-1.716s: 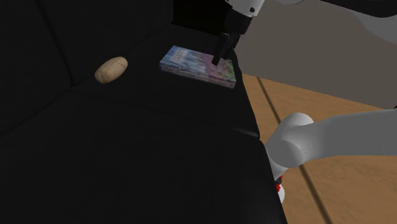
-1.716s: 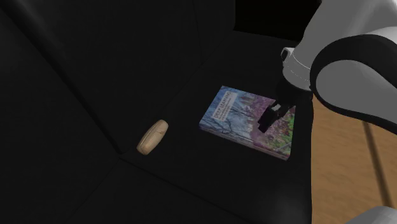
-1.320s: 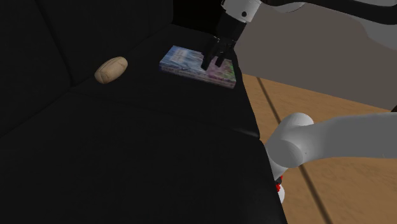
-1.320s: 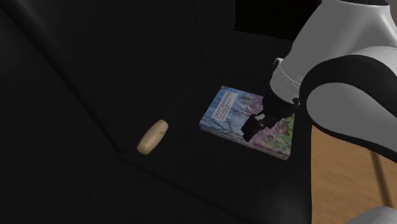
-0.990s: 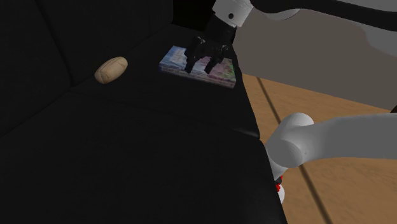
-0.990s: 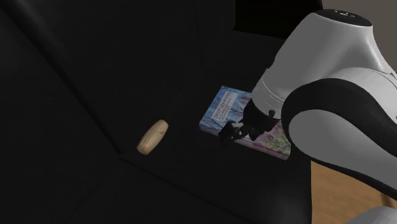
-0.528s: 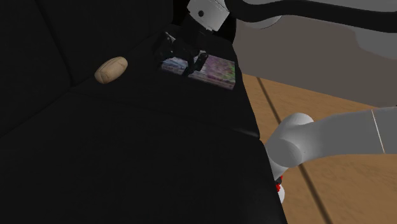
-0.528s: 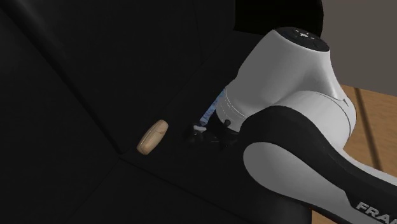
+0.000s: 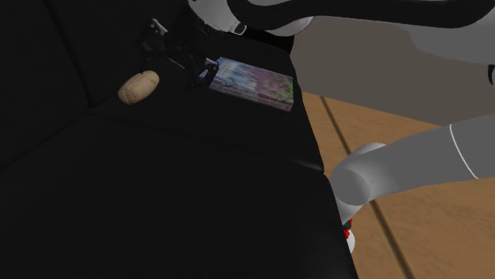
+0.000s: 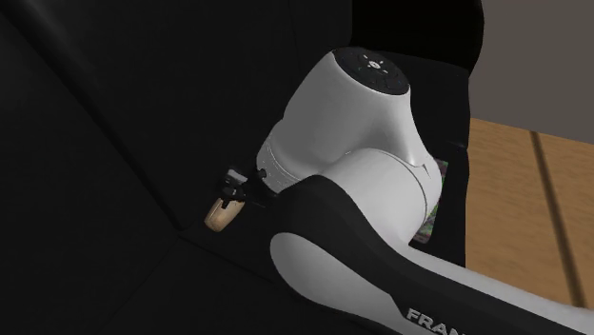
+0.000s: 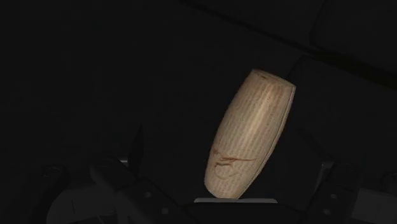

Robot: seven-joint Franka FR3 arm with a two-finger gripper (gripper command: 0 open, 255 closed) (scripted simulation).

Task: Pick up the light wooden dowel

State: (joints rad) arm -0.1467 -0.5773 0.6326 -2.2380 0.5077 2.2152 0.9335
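- The dowel (image 9: 138, 86) is a short piece of light wood, thickest in the middle and narrowing to two flat ends. It lies on its side on a black cushion (image 9: 159, 190), close to a seam.
- In the shoulder view its long axis slants gently from lower left to upper right. The upper right end points toward the black hand just above and beside it.
- In the second exterior view its lower left end shows below the hand. The rest is hidden behind the hand and the arm (image 10: 352, 124).
- In the wrist view the dowel runs lengthwise away from the hand and leans a little to one side. One end is close in by the hand and the other, flat end is farther out. Fine grain lines follow its length, and a reddish-brown mark sits near the closer end.
- The gripper (image 11: 230, 159) is spread wide. Its dim black fingers (image 11: 135, 151) stand apart, one on each side of the dowel. Neither touches the wood that I can see, so the dowel is not held and rests on the cushion.
- The arm, white with dark joints, reaches over the cushion from the shoulder view's right.
- A book (image 9: 254, 79) with a colourful cover lies flat on the same cushion, toward the shoulder view's right of the dowel and apart from it. The hand overlaps its left edge in that view.
- A wooden floor (image 9: 412, 230) shows beyond the cushion's edge.
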